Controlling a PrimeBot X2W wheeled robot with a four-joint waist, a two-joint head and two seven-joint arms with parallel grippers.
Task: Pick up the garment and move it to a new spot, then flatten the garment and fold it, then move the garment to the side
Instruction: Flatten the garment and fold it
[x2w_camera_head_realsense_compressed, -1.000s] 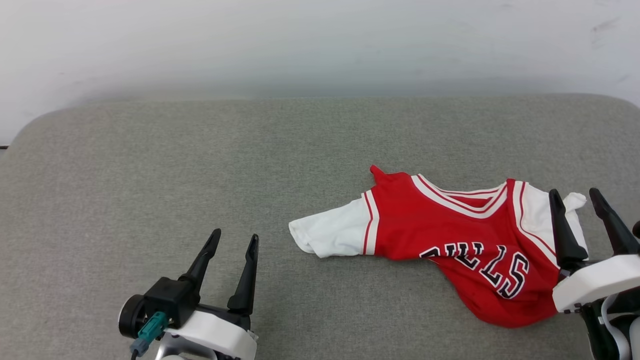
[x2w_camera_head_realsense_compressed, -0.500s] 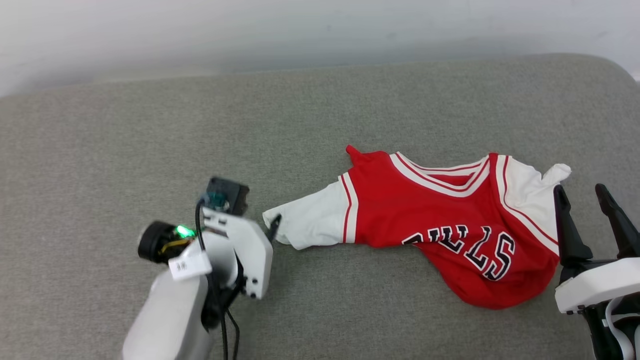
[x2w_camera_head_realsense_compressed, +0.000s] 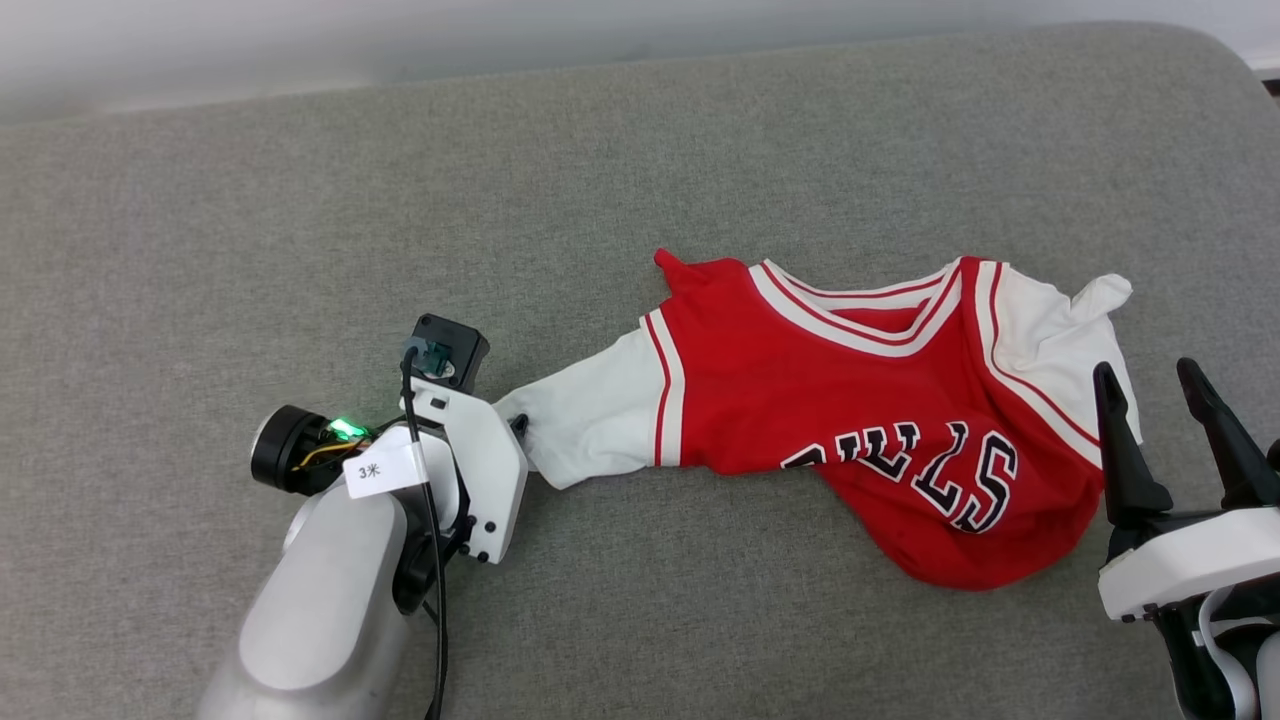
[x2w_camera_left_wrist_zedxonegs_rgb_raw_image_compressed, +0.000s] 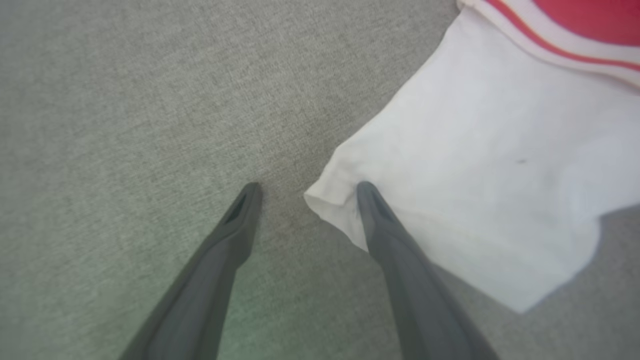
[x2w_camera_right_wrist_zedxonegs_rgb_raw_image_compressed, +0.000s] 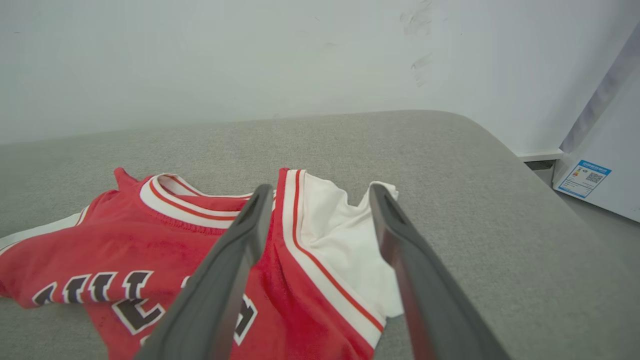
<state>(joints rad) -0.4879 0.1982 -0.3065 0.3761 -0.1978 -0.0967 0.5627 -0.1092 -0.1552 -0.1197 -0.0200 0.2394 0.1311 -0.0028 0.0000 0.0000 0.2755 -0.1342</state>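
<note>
1. Reaching for the pickup, the left gripper (x2w_camera_left_wrist_zedxonegs_rgb_raw_image_compressed: 307, 187) points down at the end of the shirt's white sleeve (x2w_camera_left_wrist_zedxonegs_rgb_raw_image_compressed: 475, 175), jaws wide and holding nothing. One finger sits on the cuff corner and the other over bare cushion.
2. The shirt (x2w_camera_head_realsense_compressed: 880, 430) lies rumpled on the grey cushion (x2w_camera_head_realsense_compressed: 300, 200), toward the robot's right, lettering up and its lower part bunched under.
3. A good grab likely needs the gripper a little further onto the sleeve, so that both fingers straddle cloth before closing. A bite on the corner alone could slip.
4. The right gripper (x2w_camera_head_realsense_compressed: 1145, 370) is also wide and empty, hovering at the other white sleeve. It does not touch the cloth.
5. A pale wall (x2w_camera_right_wrist_zedxonegs_rgb_raw_image_compressed: 200, 50) rises behind, and a white box with a blue label (x2w_camera_right_wrist_zedxonegs_rgb_raw_image_compressed: 582, 179) stands past the cushion's right end, well apart. The main hindrance looks to be the shirt's own folds, which could drag when it is lifted.
</note>
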